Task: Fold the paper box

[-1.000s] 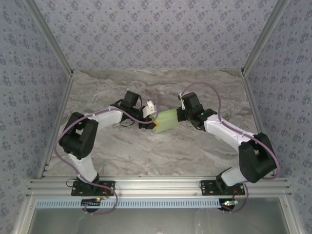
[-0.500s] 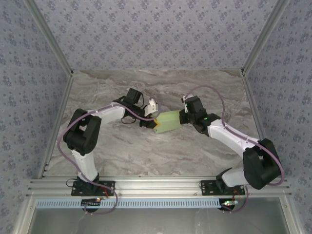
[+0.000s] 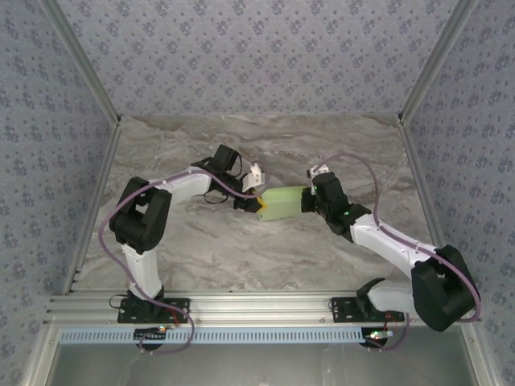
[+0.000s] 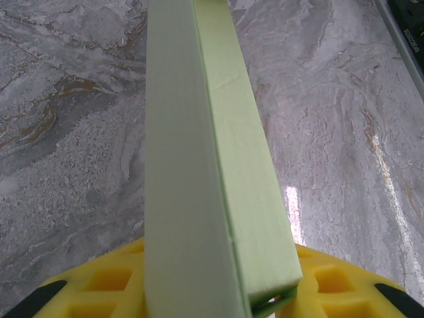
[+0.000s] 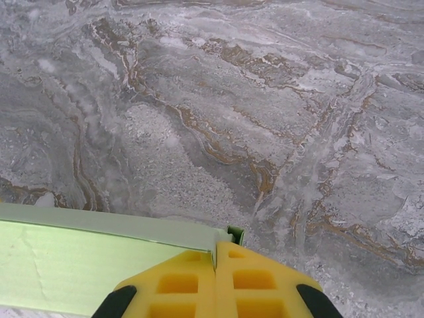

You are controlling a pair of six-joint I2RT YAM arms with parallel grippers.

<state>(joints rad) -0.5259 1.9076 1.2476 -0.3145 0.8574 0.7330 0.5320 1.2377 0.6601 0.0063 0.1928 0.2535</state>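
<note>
Two hands, one box, that's what we've got here. The paper box [image 3: 283, 203] sits pretty much dead centre over the desk [image 3: 241, 257] in the top view. It's a pale green closed-up oblong lying roughly along the 9-to-3 line.

The left hand [image 3: 259, 207] has the 9 o'clock end. From its wrist camera we see the box running straight away toward 12, standing on edge between the two yellow fingers [image 4: 79, 291]. One finger is at 7 o'clock of the frame and the other at 5, both against the card. So that hand is part-way closed and gripping the box across its narrow side. At the near end we can see a small gap with darker green inside.

The right hand [image 3: 306, 201] is on the 3 o'clock end. Its wrist view shows its own yellow fingers [image 5: 199, 268] brought fully together, with a thin bit of green card going into the seam between them. A tiny corner pokes out at 12, just past the fingertips. So it's closed, pinching the box by a thin edge, and the rest of the box stretches off toward 9 in that view.

We can't tell whether the box's underside touches the marble-patterned top or hangs just above it. The left arm [image 3: 181, 186] reaches in from 7 o'clock and the right arm [image 3: 386, 241] from 5.
</note>
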